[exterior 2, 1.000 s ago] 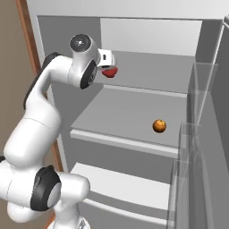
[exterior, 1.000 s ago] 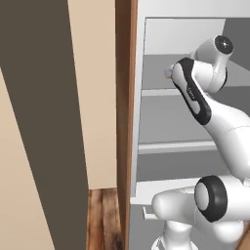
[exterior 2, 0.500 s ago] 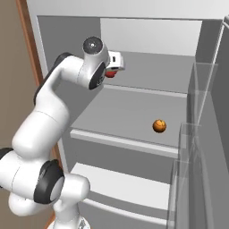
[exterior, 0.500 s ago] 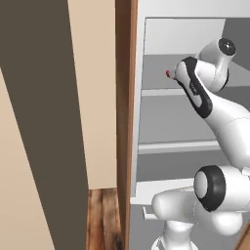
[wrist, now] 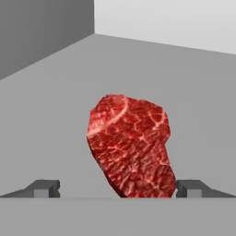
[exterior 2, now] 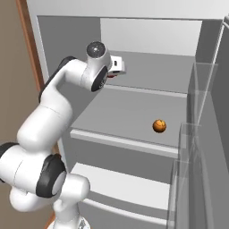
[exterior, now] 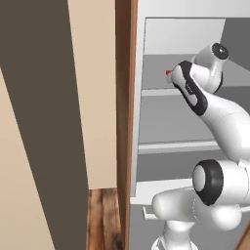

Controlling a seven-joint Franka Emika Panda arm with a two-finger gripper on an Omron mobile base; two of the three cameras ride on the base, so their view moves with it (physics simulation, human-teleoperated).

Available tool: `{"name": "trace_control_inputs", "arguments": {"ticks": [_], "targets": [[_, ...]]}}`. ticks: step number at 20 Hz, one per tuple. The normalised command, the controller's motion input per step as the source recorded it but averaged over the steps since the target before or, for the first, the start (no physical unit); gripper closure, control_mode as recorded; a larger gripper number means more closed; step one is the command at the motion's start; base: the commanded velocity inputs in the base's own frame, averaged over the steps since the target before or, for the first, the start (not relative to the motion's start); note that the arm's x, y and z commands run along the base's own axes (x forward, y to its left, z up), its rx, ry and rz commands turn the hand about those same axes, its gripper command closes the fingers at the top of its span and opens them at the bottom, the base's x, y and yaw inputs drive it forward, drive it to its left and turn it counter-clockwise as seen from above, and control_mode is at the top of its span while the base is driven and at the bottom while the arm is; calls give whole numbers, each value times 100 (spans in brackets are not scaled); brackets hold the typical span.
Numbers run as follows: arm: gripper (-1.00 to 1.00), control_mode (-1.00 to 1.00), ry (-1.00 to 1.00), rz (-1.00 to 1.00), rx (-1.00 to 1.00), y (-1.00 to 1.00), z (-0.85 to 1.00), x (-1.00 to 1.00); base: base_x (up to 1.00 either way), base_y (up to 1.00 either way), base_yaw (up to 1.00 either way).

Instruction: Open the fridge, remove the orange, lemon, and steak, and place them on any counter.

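**A rendered kitchen setting**

We see a kitchen: an open fridge (exterior 2: 134,112) with grey shelves holding an orange (exterior 2: 159,125) and a steak (wrist: 131,145), flanked by a wooden cabinet side (exterior: 124,97) and plank flooring (exterior: 103,219).

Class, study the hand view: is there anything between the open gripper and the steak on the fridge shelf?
Nothing visible stands in the way. The steak lies on the bare grey shelf directly ahead of the gripper, whose jaws stand open to either side of its near end. The orange sits apart on a lower shelf.
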Motion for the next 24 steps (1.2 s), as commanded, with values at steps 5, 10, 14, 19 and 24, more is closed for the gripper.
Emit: {"name": "trace_control_inputs", "arguments": {"ticks": [5, 10, 14, 19, 24], "targets": [[-100, -100, 0, 0, 0, -7, -3, 54, 0, 0, 0], [-100, -100, 0, 0, 0, -17, 0, 33, 0, 0, 0], [-100, -100, 0, 0, 0, -22, -16, 9, 0, 0, 0], [100, -100, 1, 0, -1, -2, -46, 0, 0, 0, 0], [100, -100, 0, 0, -1, 6, -45, -6, 0, 0, 0]]}}
